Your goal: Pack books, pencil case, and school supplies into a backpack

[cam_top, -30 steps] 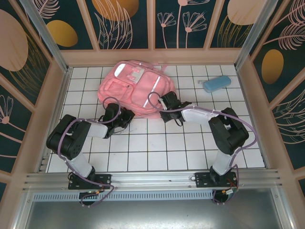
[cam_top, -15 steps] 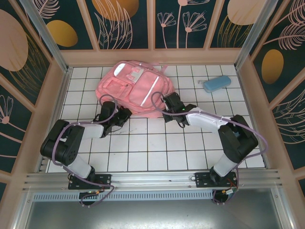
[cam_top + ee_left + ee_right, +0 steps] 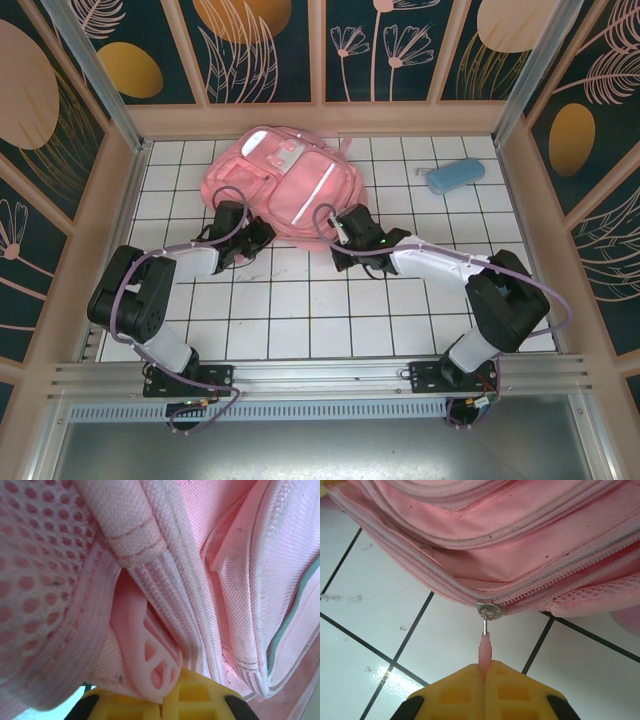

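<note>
the right gripper [image 3: 483, 674] was pinched shut on a slim pink zipper tab [image 3: 484, 652] hanging from a metal slider [image 3: 490, 609] at the near edge of the large soft pink fabric backpack [image 3: 290, 185]. the left gripper [image 3: 162, 700] was clamped on a pink plastic openwork pull [image 3: 150, 655] at the bag's near left side. the backpack lay on the white tiled table [image 3: 300, 310]. the light blue oblong pencil case [image 3: 456, 176] lay well apart, at the far right.

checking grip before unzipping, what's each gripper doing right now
left gripper: closed on a pink plastic tab of the backpack
right gripper: closed on the pink zipper pull
</note>
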Action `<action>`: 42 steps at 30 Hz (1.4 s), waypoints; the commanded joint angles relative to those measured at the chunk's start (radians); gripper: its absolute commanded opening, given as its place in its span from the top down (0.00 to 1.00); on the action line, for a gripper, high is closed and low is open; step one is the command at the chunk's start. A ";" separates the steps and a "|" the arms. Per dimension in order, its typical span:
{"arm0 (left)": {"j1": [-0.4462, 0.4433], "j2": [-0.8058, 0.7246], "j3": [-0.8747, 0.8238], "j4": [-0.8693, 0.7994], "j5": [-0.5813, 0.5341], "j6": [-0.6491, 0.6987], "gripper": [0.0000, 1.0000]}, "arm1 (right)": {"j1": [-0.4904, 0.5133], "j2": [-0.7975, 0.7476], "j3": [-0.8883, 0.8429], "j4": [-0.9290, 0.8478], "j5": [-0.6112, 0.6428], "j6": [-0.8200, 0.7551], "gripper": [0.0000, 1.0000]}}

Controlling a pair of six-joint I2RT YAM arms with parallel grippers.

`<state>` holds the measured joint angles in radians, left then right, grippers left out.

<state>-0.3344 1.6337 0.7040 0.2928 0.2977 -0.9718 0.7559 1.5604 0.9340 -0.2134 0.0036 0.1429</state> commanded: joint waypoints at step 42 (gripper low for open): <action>0.098 -0.134 0.021 -0.212 -0.224 0.085 0.32 | 0.048 -0.135 -0.009 0.070 -0.246 0.294 1.00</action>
<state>-0.2337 1.5822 0.7437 0.1032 0.1139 -0.8413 0.7689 1.3983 0.9188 -0.2314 -0.1402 0.3893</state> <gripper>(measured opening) 0.674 0.049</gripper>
